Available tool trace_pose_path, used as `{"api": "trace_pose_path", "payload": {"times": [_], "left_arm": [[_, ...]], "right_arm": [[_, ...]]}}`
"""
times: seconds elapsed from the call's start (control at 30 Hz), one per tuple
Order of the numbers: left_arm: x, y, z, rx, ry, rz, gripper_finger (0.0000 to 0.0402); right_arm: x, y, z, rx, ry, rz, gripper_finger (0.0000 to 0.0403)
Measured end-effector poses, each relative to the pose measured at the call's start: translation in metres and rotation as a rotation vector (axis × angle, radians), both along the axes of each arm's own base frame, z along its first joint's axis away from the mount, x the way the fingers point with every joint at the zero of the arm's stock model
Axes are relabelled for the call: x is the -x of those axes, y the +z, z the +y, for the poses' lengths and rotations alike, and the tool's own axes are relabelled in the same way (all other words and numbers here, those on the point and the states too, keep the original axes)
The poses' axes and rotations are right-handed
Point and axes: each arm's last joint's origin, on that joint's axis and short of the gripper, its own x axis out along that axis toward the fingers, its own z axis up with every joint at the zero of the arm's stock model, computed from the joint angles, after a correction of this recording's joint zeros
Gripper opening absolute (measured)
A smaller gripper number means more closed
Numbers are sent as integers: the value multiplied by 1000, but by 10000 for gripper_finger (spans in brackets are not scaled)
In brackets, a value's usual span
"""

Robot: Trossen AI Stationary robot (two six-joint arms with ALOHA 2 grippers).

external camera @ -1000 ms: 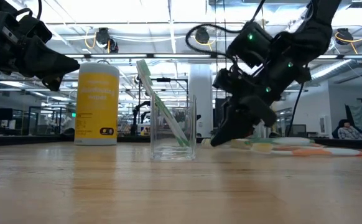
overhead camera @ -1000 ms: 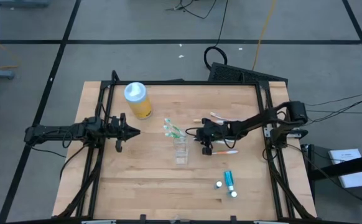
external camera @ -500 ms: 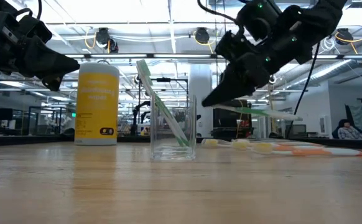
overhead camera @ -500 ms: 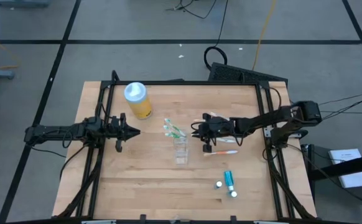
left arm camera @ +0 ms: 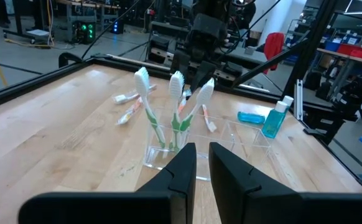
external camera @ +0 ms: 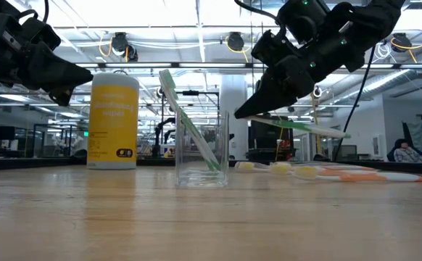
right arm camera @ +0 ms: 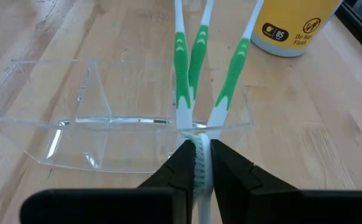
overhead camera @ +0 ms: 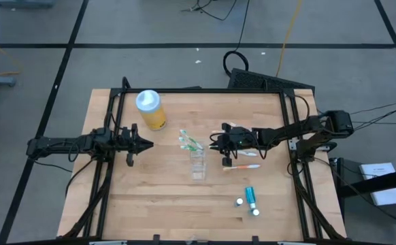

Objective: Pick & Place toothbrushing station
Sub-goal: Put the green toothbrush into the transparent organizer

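Note:
A clear plastic holder (overhead camera: 198,165) with compartments stands mid-table; three green-and-white toothbrushes (right arm camera: 199,50) stand leaning in one compartment, heads up. My right gripper (external camera: 241,114) hovers just right of the holder, shut on a green-and-white toothbrush (external camera: 305,127). More toothbrushes (overhead camera: 243,165) lie flat on the table under and beside that arm. Teal white-capped tubes (overhead camera: 251,197) lie near the right front. My left gripper (overhead camera: 147,143) waits shut and empty, left of the holder, above the table. My right gripper pinches the toothbrush's white bristle head end between its two fingers (right arm camera: 182,163). The fingers slant down toward the holder and lie along the brush. The brush is lifted clear of the table, trailing back under the gripper, slightly tilted (external camera: 327,132).
A yellow bottle with a pale blue lid (overhead camera: 150,109) stands at the far left of the table. The table has a black frame rim (overhead camera: 184,89). Bare wood lies at the near left (overhead camera: 137,204).
My right gripper has risen from table height with the green-and-white toothbrush, which now hangs clear of the table, and has shifted slightly toward the holder. The other toothbrushes stay where they lay.

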Motion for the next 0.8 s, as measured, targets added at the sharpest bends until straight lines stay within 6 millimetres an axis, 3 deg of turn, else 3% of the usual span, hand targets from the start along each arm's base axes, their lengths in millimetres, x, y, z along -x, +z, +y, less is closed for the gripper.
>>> {"api": "trace_pose_path", "payload": {"times": [0.8], "left_arm": [[0,0,0,0,0,0,49]], "right_arm": [[5,-7,0,-8,-4,93,29]]}}
